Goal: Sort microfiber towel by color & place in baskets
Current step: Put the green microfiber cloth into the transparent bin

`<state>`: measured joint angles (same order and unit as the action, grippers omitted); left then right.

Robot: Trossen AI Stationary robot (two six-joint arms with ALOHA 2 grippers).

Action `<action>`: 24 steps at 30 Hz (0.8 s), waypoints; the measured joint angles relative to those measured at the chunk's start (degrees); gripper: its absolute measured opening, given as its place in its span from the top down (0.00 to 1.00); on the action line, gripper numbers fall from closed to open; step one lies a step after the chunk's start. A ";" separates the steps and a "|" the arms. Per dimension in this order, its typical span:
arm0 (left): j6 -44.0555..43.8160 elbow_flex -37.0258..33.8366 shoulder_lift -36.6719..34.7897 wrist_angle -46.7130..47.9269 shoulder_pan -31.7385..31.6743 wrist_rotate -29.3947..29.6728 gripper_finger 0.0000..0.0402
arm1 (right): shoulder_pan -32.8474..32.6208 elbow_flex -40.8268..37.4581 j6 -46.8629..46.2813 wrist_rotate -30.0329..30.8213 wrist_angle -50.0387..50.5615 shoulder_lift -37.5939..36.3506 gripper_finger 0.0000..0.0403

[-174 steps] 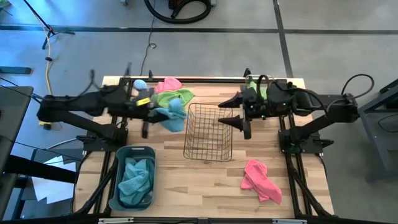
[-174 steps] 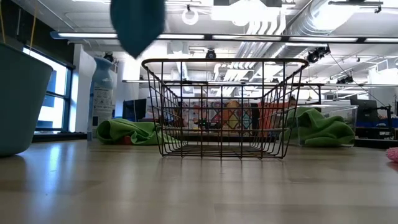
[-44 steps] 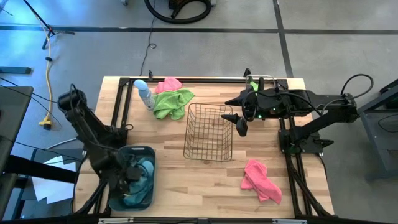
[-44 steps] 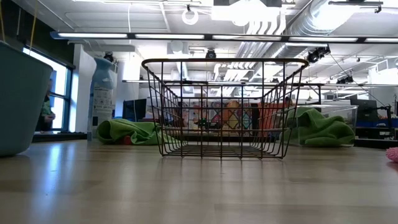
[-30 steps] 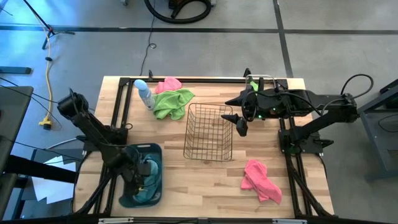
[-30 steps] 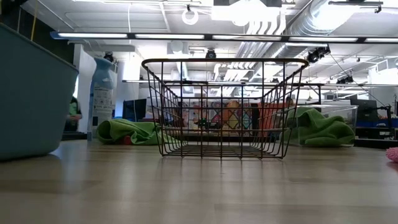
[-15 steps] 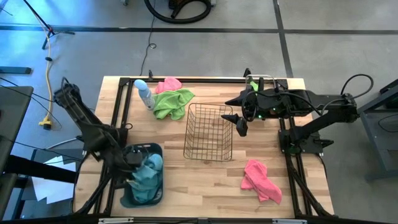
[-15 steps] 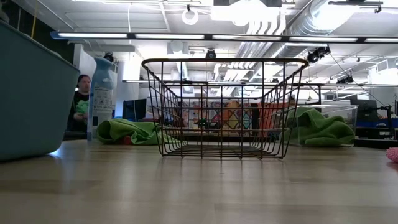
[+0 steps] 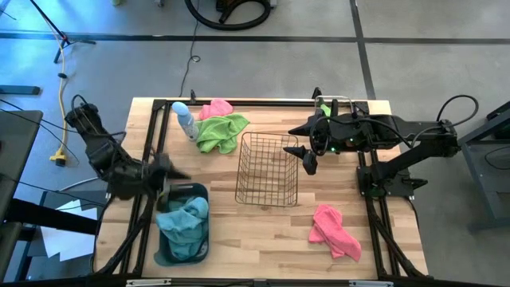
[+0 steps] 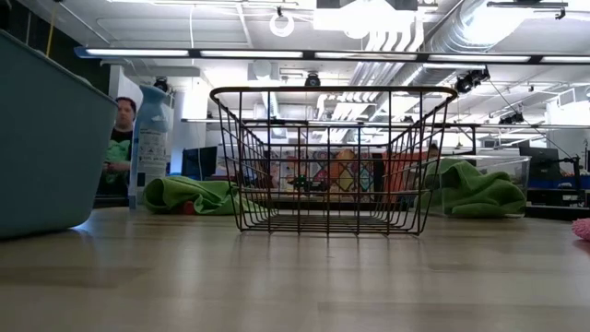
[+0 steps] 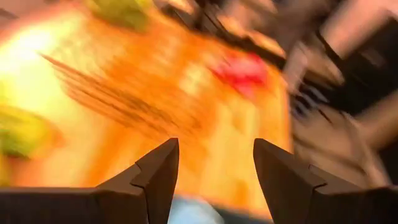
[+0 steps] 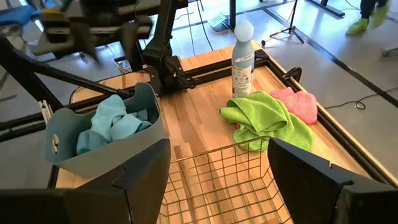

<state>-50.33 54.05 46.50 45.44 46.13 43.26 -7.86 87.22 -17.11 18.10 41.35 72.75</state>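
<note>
The grey-blue tub (image 9: pixel 182 225) stands near the table's left front with blue towels (image 9: pixel 185 223) heaped in it. My left gripper (image 9: pixel 174 173) hovers open just beyond the tub's far rim; its wrist view (image 11: pixel 214 180) is blurred and nothing is between the fingers. The wire basket (image 9: pixel 268 169) stands mid-table. My right gripper (image 9: pixel 300 148) waits open by its far right corner, over the rim (image 12: pixel 217 180). A green towel (image 9: pixel 221 132) and a pink towel (image 9: pixel 215 108) lie at the far left. Another pink towel (image 9: pixel 335 231) lies at the near right.
A pale blue spray bottle (image 9: pixel 185 122) stands beside the green towel. A clear bin (image 10: pixel 489 184) holding a green towel sits at the far right under the right arm. A person (image 10: pixel 120 138) shows beyond the table. Bare wood lies in front of the wire basket.
My left gripper has risen out of the tub and drawn back toward the table's far left, leaving the blue towel heaped in the tub. My right arm has kept still.
</note>
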 joint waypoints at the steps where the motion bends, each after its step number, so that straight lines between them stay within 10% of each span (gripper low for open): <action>1: 1.27 -0.30 -0.62 -0.16 -0.90 3.48 0.52 | 0.00 0.00 -0.74 0.09 -0.01 0.00 0.34; 8: 10.89 -5.45 -5.80 -10.27 -8.25 8.62 0.52 | 0.00 0.00 -4.65 3.71 -0.04 0.00 0.34; 16: 26.06 -14.75 -8.50 -41.66 -19.86 -11.58 0.52 | 0.00 0.00 -7.03 5.63 -3.40 0.00 0.34; 24: 26.52 -15.11 -2.27 -46.29 -33.94 -25.87 0.52 | 0.00 0.00 -7.05 5.80 -5.86 0.00 0.34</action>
<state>-23.81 38.94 44.23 -0.85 12.19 17.39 -7.86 87.22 -24.16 23.90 35.49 72.75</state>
